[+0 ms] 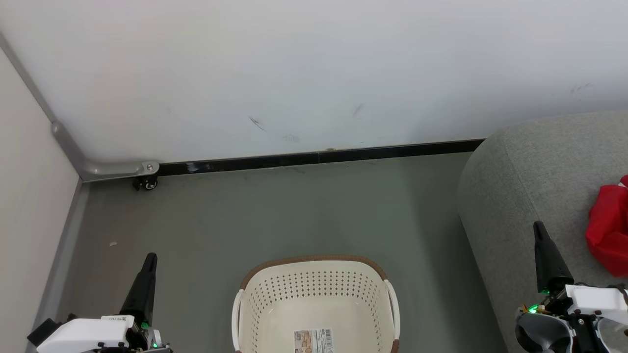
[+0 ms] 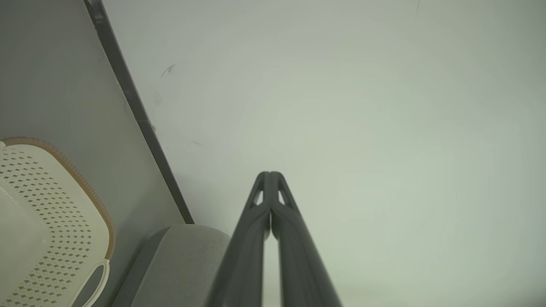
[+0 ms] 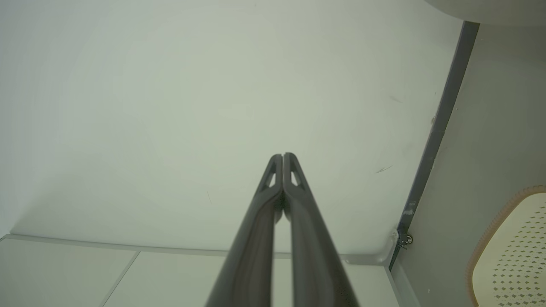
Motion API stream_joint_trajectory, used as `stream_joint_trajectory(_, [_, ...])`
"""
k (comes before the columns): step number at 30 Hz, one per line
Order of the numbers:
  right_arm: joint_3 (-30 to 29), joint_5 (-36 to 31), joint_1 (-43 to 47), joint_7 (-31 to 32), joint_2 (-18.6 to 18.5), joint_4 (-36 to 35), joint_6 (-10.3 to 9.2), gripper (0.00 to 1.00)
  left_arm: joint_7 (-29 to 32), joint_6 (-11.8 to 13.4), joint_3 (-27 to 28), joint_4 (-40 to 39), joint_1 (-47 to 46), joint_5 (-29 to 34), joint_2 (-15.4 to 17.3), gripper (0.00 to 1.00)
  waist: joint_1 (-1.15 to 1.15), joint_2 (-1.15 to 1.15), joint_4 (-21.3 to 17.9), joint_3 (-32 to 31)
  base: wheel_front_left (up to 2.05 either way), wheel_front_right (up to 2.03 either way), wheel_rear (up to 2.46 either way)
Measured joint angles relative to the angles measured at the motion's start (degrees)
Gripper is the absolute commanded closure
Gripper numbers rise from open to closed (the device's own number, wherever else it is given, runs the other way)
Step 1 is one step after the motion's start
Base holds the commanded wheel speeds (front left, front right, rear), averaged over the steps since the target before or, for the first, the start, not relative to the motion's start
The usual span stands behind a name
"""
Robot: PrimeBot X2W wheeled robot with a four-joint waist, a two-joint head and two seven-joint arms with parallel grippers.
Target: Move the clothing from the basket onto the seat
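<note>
The cream perforated basket (image 1: 316, 304) with its brown rim stands on the floor at bottom centre, holding no garment, its bottom label showing. Red clothing (image 1: 608, 233) lies bunched on the light-grey seat (image 1: 530, 181) at the right edge. My left gripper (image 1: 149, 259) is at lower left, shut and holding nothing, its fingertips pressed together (image 2: 269, 174). Over the seat's front, left of the clothing and apart from it, my right gripper (image 1: 538, 226) is shut on nothing, tips together (image 3: 283, 155). The basket's rim (image 2: 64, 164) and the seat's corner (image 2: 187, 256) appear in the left wrist view, and the basket (image 3: 512, 251) also in the right wrist view.
A white wall (image 1: 314, 73) with a black skirting strip (image 1: 319, 157) runs behind the grey floor (image 1: 294, 211). At the left, a pale panel meets a grey bracket with a small caster (image 1: 146, 183).
</note>
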Motion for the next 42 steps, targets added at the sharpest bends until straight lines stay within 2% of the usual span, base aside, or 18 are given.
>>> stream_joint_trajectory(42, [0.03, 0.07, 0.00, -0.01, 0.00, -0.04, 0.00, 1.00, 0.00, -0.01, -0.01, 0.04, -0.01, -0.01, -0.01, 1.00, -0.01, 0.00, 0.00, 0.01, 0.00, 0.00, 0.00])
